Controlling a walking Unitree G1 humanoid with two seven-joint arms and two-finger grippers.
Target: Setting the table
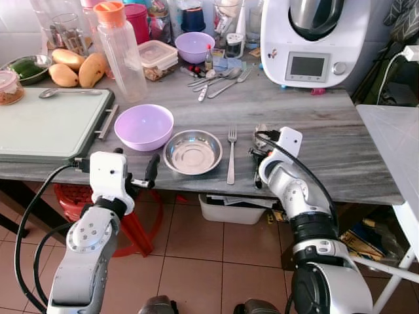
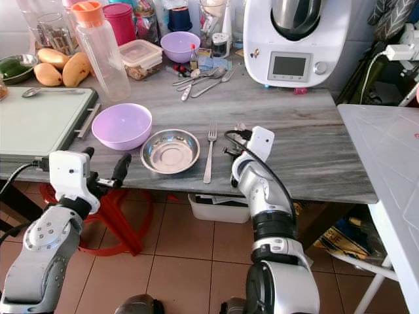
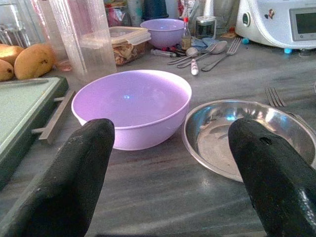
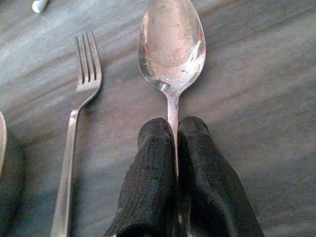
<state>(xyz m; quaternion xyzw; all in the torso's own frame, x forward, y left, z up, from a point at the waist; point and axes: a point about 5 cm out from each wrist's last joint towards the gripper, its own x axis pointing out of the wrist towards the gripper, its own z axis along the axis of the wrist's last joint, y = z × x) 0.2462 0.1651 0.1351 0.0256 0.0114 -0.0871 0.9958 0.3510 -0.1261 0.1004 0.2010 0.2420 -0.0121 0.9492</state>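
Observation:
A spoon (image 4: 171, 44) lies flat on the grey table (image 1: 327, 137), and my right gripper (image 4: 175, 123) is shut on its handle. To the spoon's left lies a fork (image 1: 232, 154), then a round steel dish (image 1: 192, 152) and a purple bowl (image 1: 144, 126), all near the front edge. In the eye views my right gripper (image 1: 257, 157) rests low on the table just right of the fork. My left gripper (image 1: 141, 178) hangs open at the table's front edge, before the purple bowl (image 3: 131, 106) and steel dish (image 3: 247, 136), with nothing between its fingers (image 3: 74, 182).
A pale green board (image 1: 46, 124) fills the left of the table. Behind stand a tall clear bottle (image 1: 124, 52), mangoes (image 1: 82, 65), a lidded box (image 1: 157, 57), a second purple bowl (image 1: 194, 46), loose cutlery (image 1: 219, 78) and a white kitchen machine (image 1: 314, 39). A white table (image 1: 399, 144) stands at right.

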